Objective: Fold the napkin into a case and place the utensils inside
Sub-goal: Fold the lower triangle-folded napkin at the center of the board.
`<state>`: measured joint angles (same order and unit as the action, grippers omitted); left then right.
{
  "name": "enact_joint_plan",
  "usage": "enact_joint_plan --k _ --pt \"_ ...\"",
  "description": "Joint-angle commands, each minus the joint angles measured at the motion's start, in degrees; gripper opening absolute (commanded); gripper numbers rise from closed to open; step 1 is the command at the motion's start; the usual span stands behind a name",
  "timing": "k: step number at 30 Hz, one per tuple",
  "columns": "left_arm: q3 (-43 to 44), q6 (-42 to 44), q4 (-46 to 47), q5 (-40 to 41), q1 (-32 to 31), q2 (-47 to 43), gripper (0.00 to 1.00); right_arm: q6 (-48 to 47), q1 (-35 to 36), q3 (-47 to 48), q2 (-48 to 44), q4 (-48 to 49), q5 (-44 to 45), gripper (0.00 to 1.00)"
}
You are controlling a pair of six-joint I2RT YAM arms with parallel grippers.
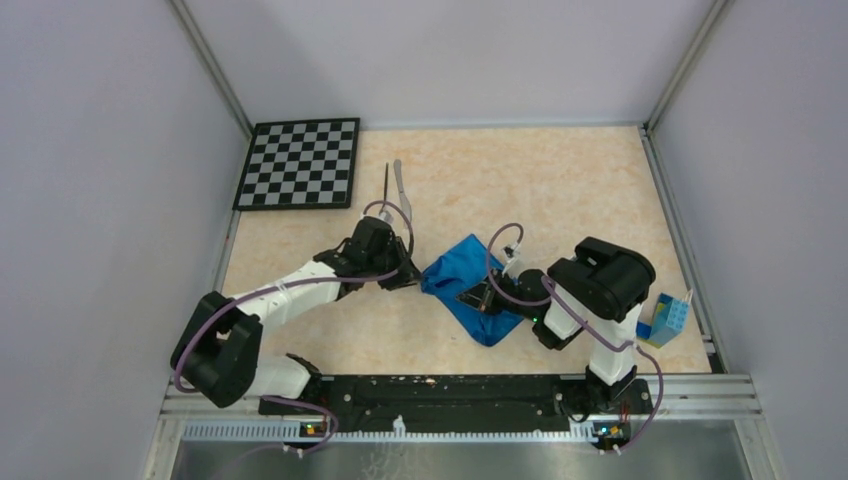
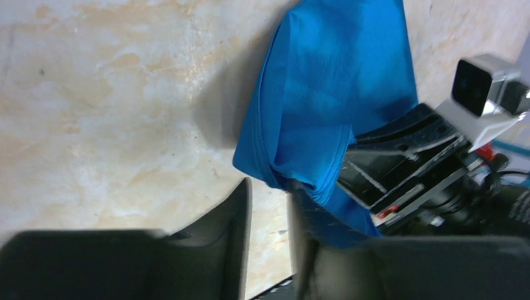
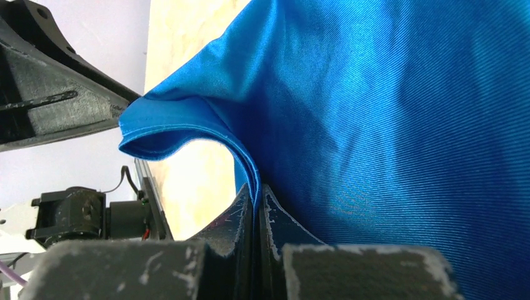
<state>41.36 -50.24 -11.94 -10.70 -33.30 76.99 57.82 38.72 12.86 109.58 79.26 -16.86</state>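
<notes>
The bright blue napkin (image 1: 472, 285) lies crumpled at mid-table, between the two arms. My right gripper (image 1: 478, 298) is shut on a folded edge of the napkin (image 3: 387, 112), which is pinched flat between the right gripper's (image 3: 256, 190) jaws. My left gripper (image 1: 412, 278) sits at the cloth's left corner. In the left wrist view the left gripper (image 2: 269, 187) has a narrow gap with bare table showing through it, and the napkin (image 2: 331, 94) drapes past the right finger's tip. The dark fork (image 1: 387, 185) and pale knife (image 1: 401, 185) lie side by side behind the left gripper.
A black-and-white checkerboard (image 1: 300, 163) lies at the back left corner. A small blue and yellow object (image 1: 665, 320) stands at the right edge by the right arm. Grey walls enclose the table on three sides.
</notes>
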Motion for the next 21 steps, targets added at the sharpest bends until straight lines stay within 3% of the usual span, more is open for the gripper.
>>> enact_joint_plan --k 1,2,4,10,17,21 --pt "-0.8 -2.5 5.4 -0.2 0.1 -1.1 0.56 -2.0 -1.0 1.9 -1.6 -1.7 -1.6 0.00" --pt "-1.0 -3.0 4.5 1.1 0.0 -2.0 0.72 -2.2 -1.0 2.0 -1.5 -1.9 -1.8 0.00" --pt "-2.1 -4.0 3.1 3.7 0.0 -4.8 0.77 -2.5 -1.1 2.2 -1.5 -2.2 -1.9 0.00" --pt "-6.7 -5.8 1.3 8.1 0.1 -11.0 0.56 -2.8 -1.1 2.5 -1.5 -2.6 -2.3 0.00" --pt "-5.6 -5.5 2.6 4.2 0.1 -4.8 0.26 -3.1 -1.2 2.7 -1.5 -2.9 -2.6 0.00" --pt "-2.4 -3.9 5.2 0.8 0.1 0.5 0.21 -3.7 -1.2 3.1 -1.8 -3.6 -2.9 0.00"
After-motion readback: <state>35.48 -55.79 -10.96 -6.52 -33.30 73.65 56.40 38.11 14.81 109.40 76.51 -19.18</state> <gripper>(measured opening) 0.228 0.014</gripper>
